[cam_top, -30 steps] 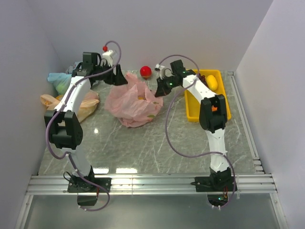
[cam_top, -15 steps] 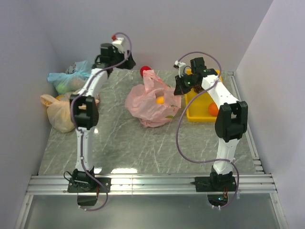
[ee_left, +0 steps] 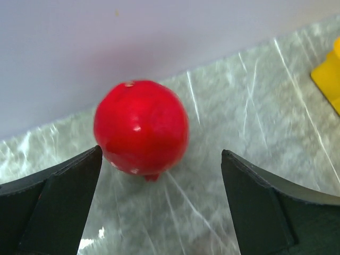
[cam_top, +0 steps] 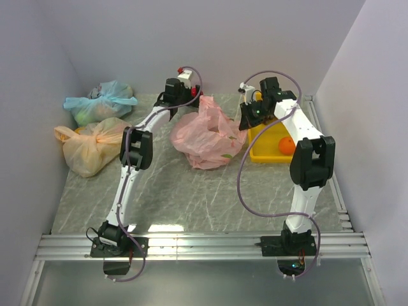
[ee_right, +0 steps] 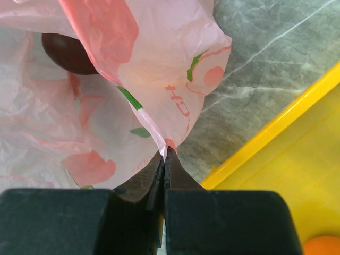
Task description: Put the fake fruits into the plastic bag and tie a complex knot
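The salmon-pink plastic bag [cam_top: 207, 132] lies at the back middle of the table. My right gripper [cam_top: 245, 120] is shut on the bag's edge [ee_right: 175, 122], with a dark purple fruit [ee_right: 66, 53] showing through the plastic. My left gripper [cam_top: 185, 97] is open just in front of the red round fruit [ee_left: 141, 127], which lies on the table near the back wall, between the jaws but not touched. An orange ball [cam_top: 287, 145] lies in the yellow tray [cam_top: 268, 153].
A blue-green tied bag [cam_top: 95, 102] and a pale peach-orange tied bag [cam_top: 92, 145] sit at the back left. The yellow tray's rim [ee_right: 276, 127] is right beside my right gripper. The back wall is close behind the red fruit.
My left arm has swung right along the back wall to the red fruit. The right gripper has pulled the bag's edge right, toward the tray, and the bag shifted right.
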